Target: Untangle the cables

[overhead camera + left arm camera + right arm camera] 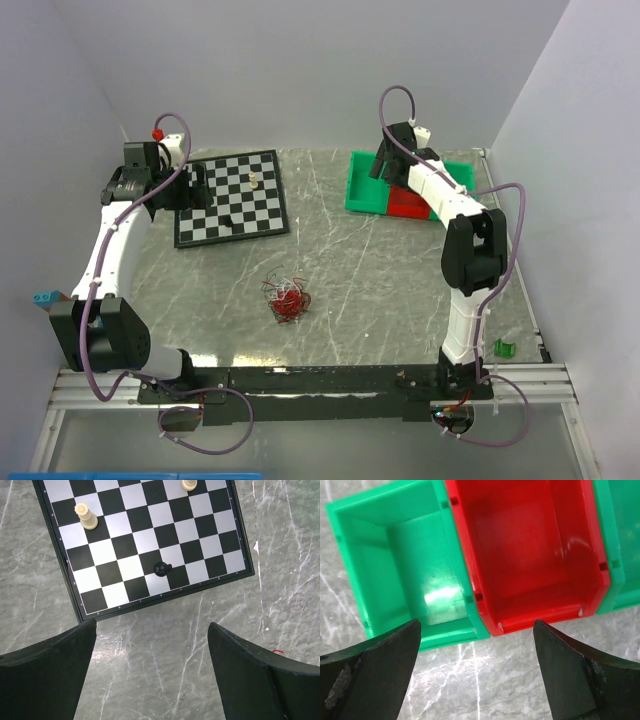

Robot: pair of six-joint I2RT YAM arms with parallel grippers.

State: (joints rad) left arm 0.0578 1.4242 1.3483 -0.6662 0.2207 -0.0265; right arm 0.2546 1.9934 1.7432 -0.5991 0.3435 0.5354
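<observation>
The cables (286,299) are a small tangle of thin red, white and dark wires lying on the marble table (350,290), near the front middle. They show in full only in the top view. My left gripper (197,186) is far from them at the back left, over the near edge of a chessboard (230,196); it is open and empty (151,645). My right gripper (383,163) is at the back right over the bins; it is open and empty (476,647).
The chessboard (145,540) holds two pale pieces (86,516) and a black one (161,569). A green bin (400,560) and a red bin (530,545) stand side by side at the back right. A small green object (505,347) lies by the right arm's base.
</observation>
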